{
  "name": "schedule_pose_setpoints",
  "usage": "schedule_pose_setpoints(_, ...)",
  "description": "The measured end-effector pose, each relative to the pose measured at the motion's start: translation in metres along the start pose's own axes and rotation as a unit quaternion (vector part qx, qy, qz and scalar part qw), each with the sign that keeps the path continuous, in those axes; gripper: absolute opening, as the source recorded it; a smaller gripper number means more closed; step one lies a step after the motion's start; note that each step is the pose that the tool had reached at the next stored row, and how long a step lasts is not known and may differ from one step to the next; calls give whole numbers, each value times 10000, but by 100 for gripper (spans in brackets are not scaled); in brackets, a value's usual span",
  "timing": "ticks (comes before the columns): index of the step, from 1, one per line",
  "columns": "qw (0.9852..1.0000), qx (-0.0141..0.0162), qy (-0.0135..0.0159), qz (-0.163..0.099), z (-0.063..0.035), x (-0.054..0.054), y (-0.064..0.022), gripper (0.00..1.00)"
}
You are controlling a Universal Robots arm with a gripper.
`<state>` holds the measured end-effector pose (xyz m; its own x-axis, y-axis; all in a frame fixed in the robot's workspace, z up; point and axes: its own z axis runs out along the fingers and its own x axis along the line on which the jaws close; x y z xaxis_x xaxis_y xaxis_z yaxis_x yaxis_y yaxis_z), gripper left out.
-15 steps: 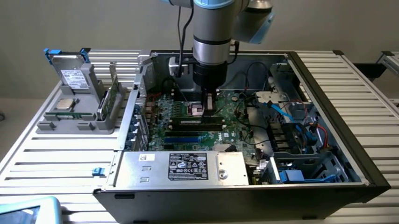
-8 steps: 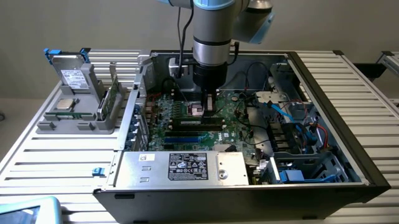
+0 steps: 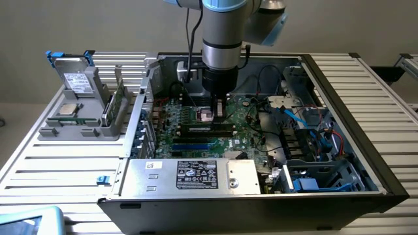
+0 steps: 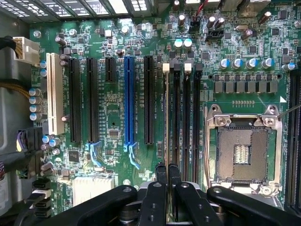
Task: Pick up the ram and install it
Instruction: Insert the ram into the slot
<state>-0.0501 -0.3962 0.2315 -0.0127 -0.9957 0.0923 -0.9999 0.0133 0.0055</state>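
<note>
Ram (image 4: pixel 166 117) sits pinched edge-on in the clenched end effector (image 4: pixel 168 168), over the black memory slots (image 4: pixel 177 117); pickup done, seating apparently unfinished.

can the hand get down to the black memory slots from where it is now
Probably yes. The hand, shut, hangs right over the memory slots inside the open case. No cable or card crosses between them, and the processor socket beside them is bare.
</note>
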Motion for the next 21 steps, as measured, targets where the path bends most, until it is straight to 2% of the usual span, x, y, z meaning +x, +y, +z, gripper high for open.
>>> schedule_pose_setpoints(21, 10000, 0, 1, 0, 23, -13, -1, 14)
